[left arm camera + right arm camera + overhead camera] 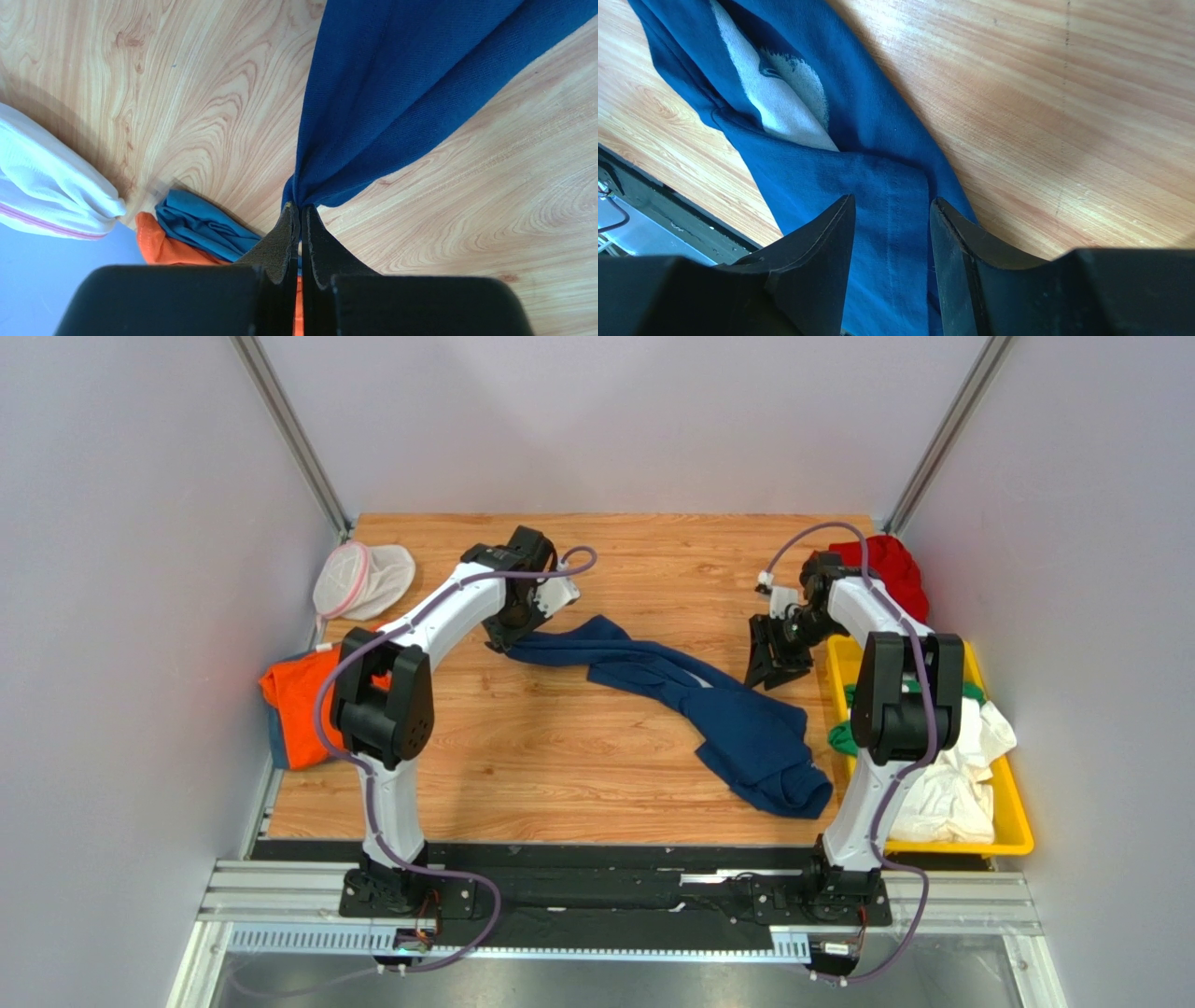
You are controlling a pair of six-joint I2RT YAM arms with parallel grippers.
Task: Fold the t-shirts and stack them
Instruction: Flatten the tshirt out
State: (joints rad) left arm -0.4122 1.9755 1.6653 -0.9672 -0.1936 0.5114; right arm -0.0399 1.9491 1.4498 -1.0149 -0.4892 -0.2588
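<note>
The navy blue t-shirt (701,707) lies twisted in a long diagonal band across the wooden table (589,770). My left gripper (508,637) is shut on its far left end; the left wrist view shows the jaws (302,208) pinching a gathered tip of the navy cloth (407,91), which fans out from them. My right gripper (772,669) is open at the shirt's right side. In the right wrist view its fingers (892,203) straddle a seamed strip of the navy shirt (878,140), and part of the pale print (780,98) shows in a fold.
An orange shirt (298,686) on a lighter blue cloth (203,227) lies at the table's left edge. The white mesh pouch (362,577) is at the back left. A red shirt (891,567) is at the back right. A yellow bin (1013,812) holds white (954,784) and green (842,739) shirts.
</note>
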